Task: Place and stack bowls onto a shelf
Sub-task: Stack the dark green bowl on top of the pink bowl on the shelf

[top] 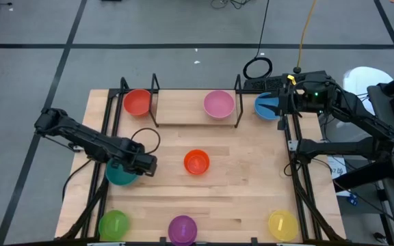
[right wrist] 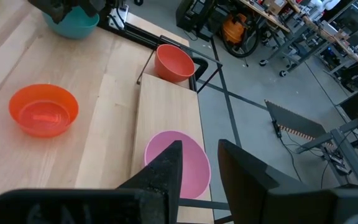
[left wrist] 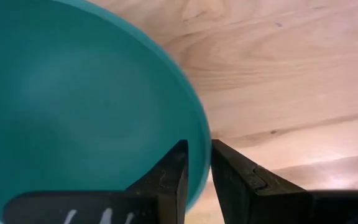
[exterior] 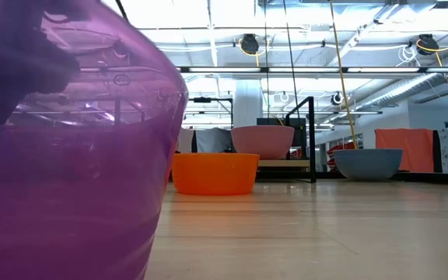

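Left end effector (left wrist: 197, 171) part open astride the rim of the small round teal plastic bowl (left wrist: 73, 106), well left of the orange plastic bowl (top: 196, 162) at table (top: 252, 184) centre. Both bowls empty. Right end effector (right wrist: 197, 165) fingers slightly apart high to the right of the pink plastic bowl (right wrist: 185, 163) on the shelf (top: 183, 108) board beyond the orange bowl.

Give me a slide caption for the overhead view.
Left gripper straddles the teal bowl's rim at the table's left edge; pink bowl sits on the shelf.

A grey floor (top: 183, 27) crossed by dark lines surrounds the pale wood worktop (top: 245, 184). Bright strip lights (exterior: 232, 70) and pipes (exterior: 411, 82) run overhead.
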